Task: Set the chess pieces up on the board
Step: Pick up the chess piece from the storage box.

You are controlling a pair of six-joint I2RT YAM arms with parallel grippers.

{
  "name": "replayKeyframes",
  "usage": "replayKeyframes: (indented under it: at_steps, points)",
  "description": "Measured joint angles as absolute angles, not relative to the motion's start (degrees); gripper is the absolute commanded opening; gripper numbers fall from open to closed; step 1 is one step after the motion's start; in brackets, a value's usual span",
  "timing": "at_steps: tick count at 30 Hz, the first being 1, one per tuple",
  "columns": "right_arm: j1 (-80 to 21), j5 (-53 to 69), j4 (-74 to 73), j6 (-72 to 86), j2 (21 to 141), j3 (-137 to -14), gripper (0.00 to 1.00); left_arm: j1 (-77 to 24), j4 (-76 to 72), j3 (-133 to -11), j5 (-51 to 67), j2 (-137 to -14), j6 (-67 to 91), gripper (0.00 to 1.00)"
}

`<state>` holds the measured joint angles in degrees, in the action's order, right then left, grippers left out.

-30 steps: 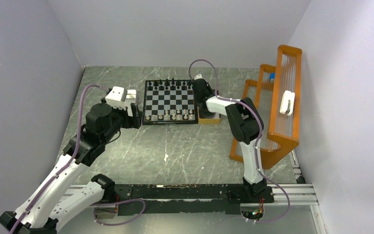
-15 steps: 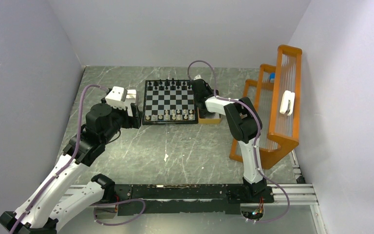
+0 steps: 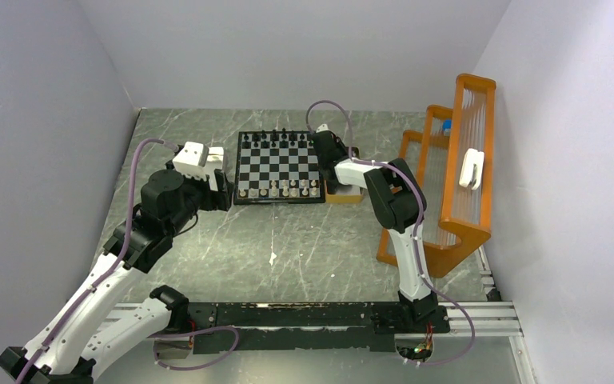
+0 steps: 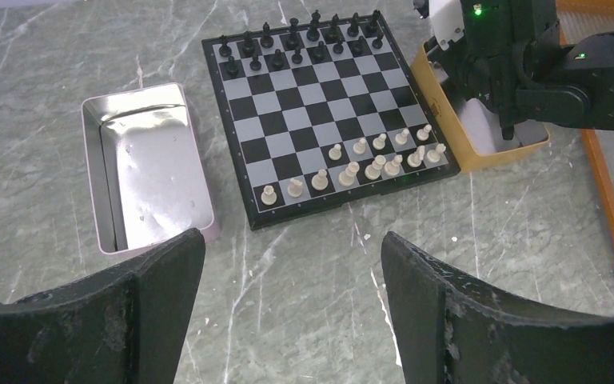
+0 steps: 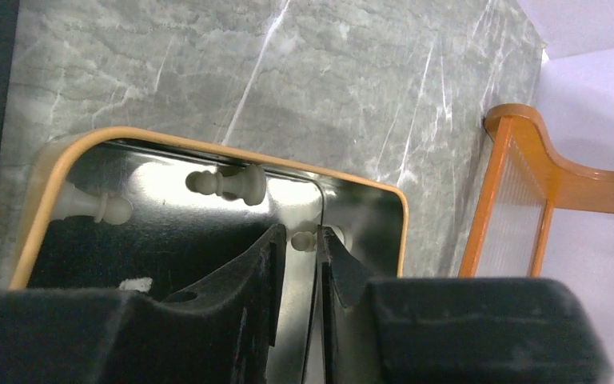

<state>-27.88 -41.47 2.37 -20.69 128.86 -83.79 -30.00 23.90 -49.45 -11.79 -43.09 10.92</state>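
- on the grey marbled desk the board was set, with black pieces and cream pieces ranked on it.
- left tool was held wide open and empty.
- right tool was partly open around a small cream chessman inside the tan tray.

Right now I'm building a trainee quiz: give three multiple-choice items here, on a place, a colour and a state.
1. Where is the silvery tin? A left of the board; B on the board; C in the rack.
2. What colour are the pieces on the board's far rows? A cream; B red; C black.
3. The right tool is: A wide open; B partly open at a cream piece; C out of view.
Answers: A, it lies beside the board's left edge; C, black pieces stand there; B, it has yet to pinch one inside the tan tray.
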Motion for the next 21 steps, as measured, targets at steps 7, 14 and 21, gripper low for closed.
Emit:
replayKeyframes:
  at_steps: [7, 14, 21]
  points:
    - [-28.2, -43.6, 4.2, -23.1, 129.9, -83.8, 0.25, -30.0, 23.9, -49.4, -11.9, -43.1, 10.9, 0.85]
    - [-28.5, -44.8, 5.2, -24.9, 130.3, -83.8, 0.24, -30.0, 23.9, -49.5, -11.9, -43.1, 10.9, 0.85]
    - [-28.9, -46.2, 6.3, -26.7, 131.1, -83.8, 0.24, -30.0, 23.9, -49.4, -12.5, -42.9, 10.9, 0.85]
